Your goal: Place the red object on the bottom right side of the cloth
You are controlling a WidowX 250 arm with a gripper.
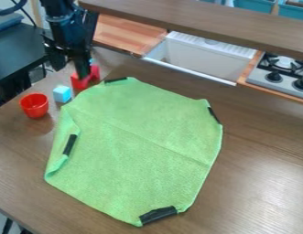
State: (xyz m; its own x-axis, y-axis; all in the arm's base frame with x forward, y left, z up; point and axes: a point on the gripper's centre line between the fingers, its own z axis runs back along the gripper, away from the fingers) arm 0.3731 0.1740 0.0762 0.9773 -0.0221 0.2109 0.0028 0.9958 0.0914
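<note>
My gripper (70,72) hangs at the upper left, its two fingers apart, so it is open. The right fingertip overlaps a small red object (78,83) and hides part of it; whether they touch I cannot tell. This red object stands on the table just off the upper left edge of the green cloth (138,146). The cloth lies spread over the middle of the table, with black tape at several places on its edge and its left side folded over.
Left of the cloth are a light blue block (62,93) and a red cup (35,105). Behind the brown table (257,169) are a white sink (199,57) and a stove (278,75) at the upper right.
</note>
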